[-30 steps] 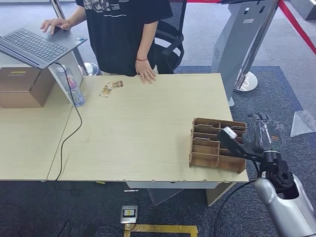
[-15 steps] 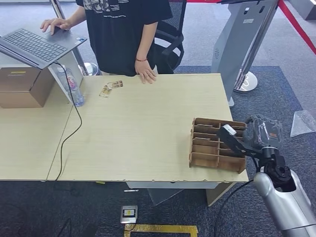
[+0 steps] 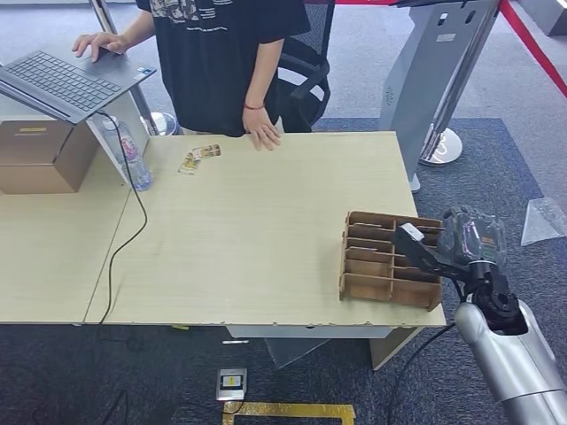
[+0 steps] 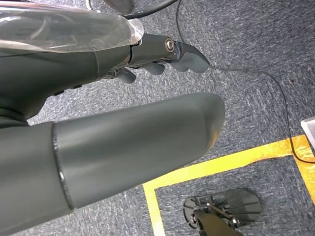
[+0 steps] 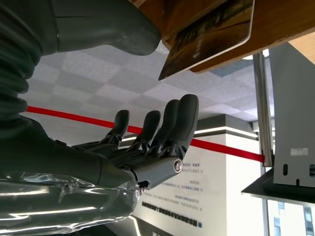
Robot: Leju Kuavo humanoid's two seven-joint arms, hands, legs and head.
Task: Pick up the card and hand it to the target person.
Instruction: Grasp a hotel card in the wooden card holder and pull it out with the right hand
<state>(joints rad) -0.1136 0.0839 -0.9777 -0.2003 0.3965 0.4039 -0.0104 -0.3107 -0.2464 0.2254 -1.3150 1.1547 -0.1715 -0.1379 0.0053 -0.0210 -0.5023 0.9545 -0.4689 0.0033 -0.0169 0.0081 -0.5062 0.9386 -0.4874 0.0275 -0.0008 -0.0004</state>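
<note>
A brown wooden slotted rack (image 3: 366, 266) stands at the table's near right corner. My right hand (image 3: 462, 241) is at the rack's right end, one dark finger stretched over its slots. In the right wrist view a card (image 5: 211, 37) with a dark printed face sticks out of the wooden rack (image 5: 286, 19); the thumb (image 5: 111, 24) lies right beside the card's corner, while the fingers (image 5: 163, 128) stay spread and apart from it, holding nothing. My left hand (image 4: 122, 142) hangs over the carpet with its fingers stretched out and empty. A person in a black shirt (image 3: 221, 53) stands at the far side.
The person rests one hand (image 3: 262, 135) on the far table edge and the other on a laptop (image 3: 64, 81). Two small cards (image 3: 199, 158) lie near the far edge. A water bottle (image 3: 134, 159), a cable and a cardboard box (image 3: 43, 155) are at the left.
My right hand has shifted a little closer to the rack's right end and turned slightly. The person and the things on the table have not moved.
</note>
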